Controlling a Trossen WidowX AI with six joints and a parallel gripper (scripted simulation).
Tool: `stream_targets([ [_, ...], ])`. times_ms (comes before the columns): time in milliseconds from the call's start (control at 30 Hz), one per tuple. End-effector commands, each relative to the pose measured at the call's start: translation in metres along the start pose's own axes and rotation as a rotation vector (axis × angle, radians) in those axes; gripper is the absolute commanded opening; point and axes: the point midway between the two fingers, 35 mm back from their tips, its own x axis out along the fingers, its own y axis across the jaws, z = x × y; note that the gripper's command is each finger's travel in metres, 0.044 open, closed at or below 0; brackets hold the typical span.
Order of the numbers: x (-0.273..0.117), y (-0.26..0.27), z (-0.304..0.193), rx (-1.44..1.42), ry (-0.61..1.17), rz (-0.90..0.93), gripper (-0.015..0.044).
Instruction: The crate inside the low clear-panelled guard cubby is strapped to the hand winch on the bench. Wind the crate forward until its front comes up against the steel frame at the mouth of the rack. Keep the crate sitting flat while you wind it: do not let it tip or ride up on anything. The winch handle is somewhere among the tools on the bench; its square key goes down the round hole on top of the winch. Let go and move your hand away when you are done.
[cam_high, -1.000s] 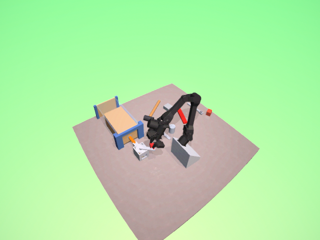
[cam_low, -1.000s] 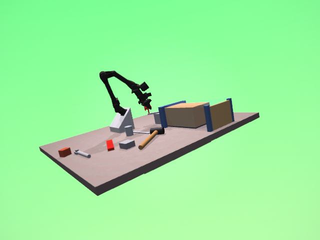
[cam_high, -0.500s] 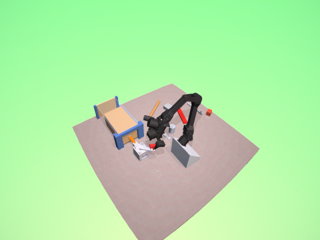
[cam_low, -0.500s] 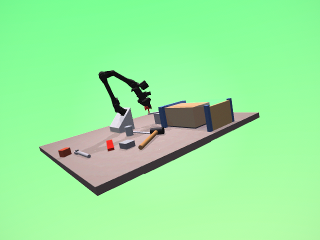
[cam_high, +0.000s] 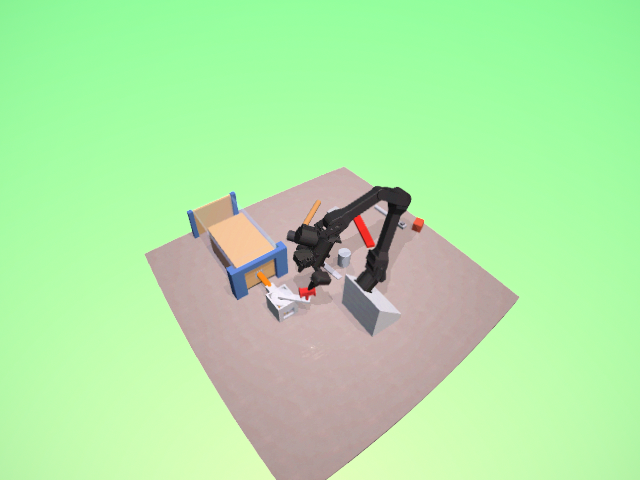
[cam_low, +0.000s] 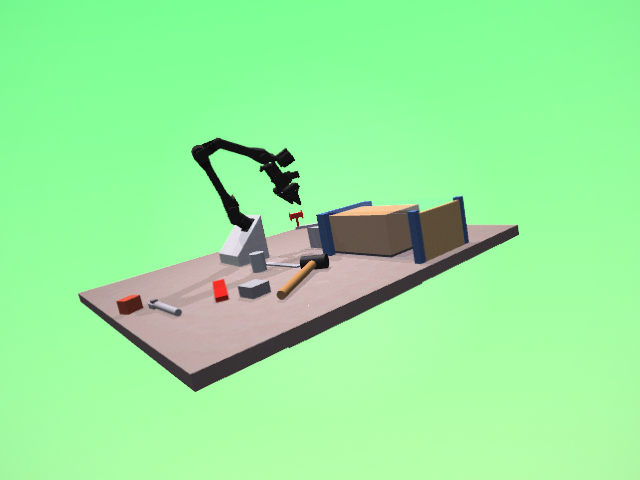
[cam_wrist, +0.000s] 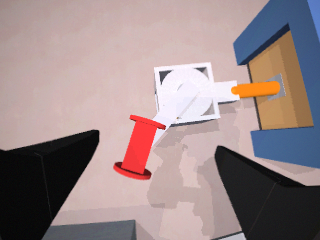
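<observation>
The white winch (cam_high: 281, 304) (cam_wrist: 186, 94) stands in front of the blue steel frame (cam_high: 256, 266) (cam_wrist: 280, 90). The crank handle is seated in its top, with a pale arm and a red grip (cam_high: 306, 293) (cam_low: 295, 217) (cam_wrist: 138, 152) lying sideways at the arm's end. An orange strap (cam_high: 264, 279) (cam_wrist: 255, 89) runs from the winch to the tan crate (cam_high: 240, 240) (cam_low: 369, 228), whose front face (cam_wrist: 280, 85) shows inside the frame's mouth. My gripper (cam_high: 317, 279) (cam_low: 294, 195) (cam_wrist: 158, 143) is open and empty, a little above the red grip, touching nothing.
A grey wedge-shaped arm base (cam_high: 368, 305) stands to the right of the winch. A hammer (cam_low: 302, 273), a grey cylinder (cam_high: 344, 256), a red bar (cam_high: 363, 230), a grey block (cam_low: 254, 288), a wrench (cam_low: 165, 307) and a red-brown block (cam_high: 417, 224) lie on the bench.
</observation>
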Motion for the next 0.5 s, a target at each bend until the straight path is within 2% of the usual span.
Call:
stream_targets([
  [0, -0.01, 0.002, 0.001, 0.005, -0.005, 0.004, 0.044],
  [200, -0.059, 0.015, -0.009, 0.004, -0.003, 0.005, 0.044],
  [333, -0.061, 0.016, -0.01, 0.004, -0.003, 0.005, 0.044],
  [467, -0.054, 0.005, 0.011, 0.004, 0.043, -0.004, 0.044],
])
